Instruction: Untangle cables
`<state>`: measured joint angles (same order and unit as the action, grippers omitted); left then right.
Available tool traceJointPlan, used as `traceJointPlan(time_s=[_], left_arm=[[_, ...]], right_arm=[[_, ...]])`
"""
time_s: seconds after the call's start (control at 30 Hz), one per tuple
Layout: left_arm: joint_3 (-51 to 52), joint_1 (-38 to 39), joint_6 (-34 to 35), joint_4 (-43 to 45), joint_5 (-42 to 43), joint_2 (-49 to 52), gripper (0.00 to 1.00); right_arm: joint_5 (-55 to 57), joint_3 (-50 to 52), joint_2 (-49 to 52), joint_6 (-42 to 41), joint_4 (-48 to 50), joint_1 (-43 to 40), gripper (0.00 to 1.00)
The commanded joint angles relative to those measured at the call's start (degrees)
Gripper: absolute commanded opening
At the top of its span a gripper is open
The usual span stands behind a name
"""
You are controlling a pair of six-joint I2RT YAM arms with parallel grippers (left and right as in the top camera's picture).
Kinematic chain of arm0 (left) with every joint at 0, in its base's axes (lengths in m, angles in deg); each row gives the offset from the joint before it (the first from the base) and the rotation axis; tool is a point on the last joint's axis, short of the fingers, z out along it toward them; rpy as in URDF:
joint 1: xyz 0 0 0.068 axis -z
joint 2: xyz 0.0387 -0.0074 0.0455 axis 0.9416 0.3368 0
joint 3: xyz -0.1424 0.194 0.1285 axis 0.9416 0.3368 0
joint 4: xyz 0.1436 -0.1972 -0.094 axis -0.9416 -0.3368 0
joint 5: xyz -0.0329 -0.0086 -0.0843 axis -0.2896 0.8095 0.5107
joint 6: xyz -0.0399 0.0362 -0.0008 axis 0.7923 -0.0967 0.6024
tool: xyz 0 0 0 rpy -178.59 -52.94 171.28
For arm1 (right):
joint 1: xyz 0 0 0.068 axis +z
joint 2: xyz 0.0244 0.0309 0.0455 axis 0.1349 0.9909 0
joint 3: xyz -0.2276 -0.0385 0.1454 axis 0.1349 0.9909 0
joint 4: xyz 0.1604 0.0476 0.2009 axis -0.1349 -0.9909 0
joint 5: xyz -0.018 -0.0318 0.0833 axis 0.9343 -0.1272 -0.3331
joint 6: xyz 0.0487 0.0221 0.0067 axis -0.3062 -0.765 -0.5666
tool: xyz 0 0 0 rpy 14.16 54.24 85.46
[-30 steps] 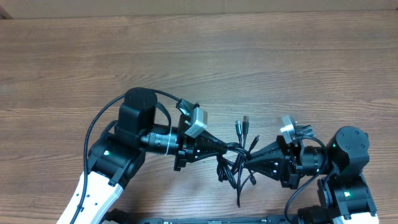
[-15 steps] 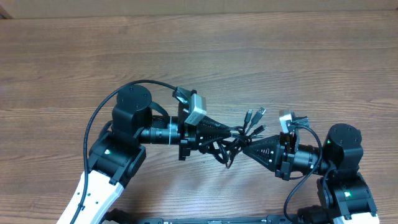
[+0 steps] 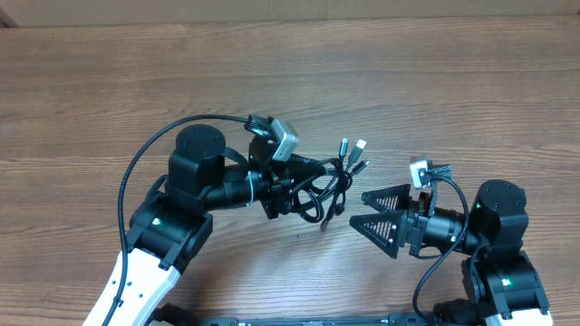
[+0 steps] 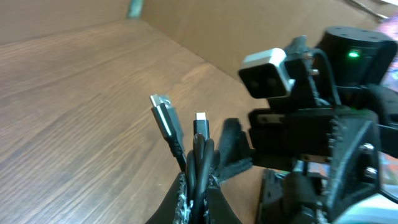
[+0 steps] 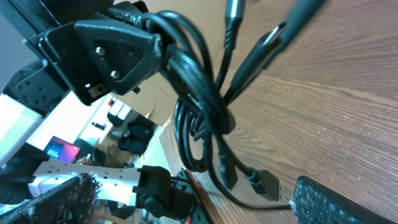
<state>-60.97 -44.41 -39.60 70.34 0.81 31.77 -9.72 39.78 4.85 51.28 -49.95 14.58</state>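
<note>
Over the desk, the left claw is clenched on the cables, one knotted bundle near centre. The right claw, at their 4 o'clock, gapes released and empty. Plug ends fan toward 1 o'clock. No cord looks freed, so the untangling seems barely begun.

Table: brown wood grain, matt and smooth. Cables: black sheath, smooth, slightly glossy; plugs tipped in bright metal. Right gripper: matt black plastic, its fingers rough and finely ribbed. Left gripper: the same matt plastic. Arm shell: glossy white plastic
</note>
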Motion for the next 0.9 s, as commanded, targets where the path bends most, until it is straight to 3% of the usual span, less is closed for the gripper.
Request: traceJointPlan(time_s=[0.0, 0.13, 0.23, 0.37, 0.6, 0.87], left_arm=[[-0.44, 0.55, 0.83, 0.39, -4.57, -0.5, 0.04], [-0.44, 3.56, -0.98, 0.2, -5.29, -0.5, 0.04], [-0.44, 11.1, -1.05, 0.83, -14.16, -0.5, 0.04], [-0.44, 16.55, -1.42, 4.92, -18.21, -0.52, 0.04], [-0.44, 16.87, -0.5, 6.03, -16.35, -1.18, 0.04], [-0.44, 16.87, -4.26, 7.56, -4.37, -1.2, 0.04]], right_arm=[[2.97, -0.79, -0.2, -6.4, 0.72, 0.17, 1.0], [8.94, -0.79, -0.2, -19.82, 1.44, 0.2, 1.0], [8.98, -0.79, -0.2, -31.85, 6.43, 0.24, 1.0], [11.1, -0.79, -0.2, -31.91, 4.13, 0.24, 1.0], [13.31, -0.79, -0.2, -31.69, 0.87, 0.24, 1.0], [19.08, -0.79, -0.2, -31.69, -3.72, 0.24, 1.0]])
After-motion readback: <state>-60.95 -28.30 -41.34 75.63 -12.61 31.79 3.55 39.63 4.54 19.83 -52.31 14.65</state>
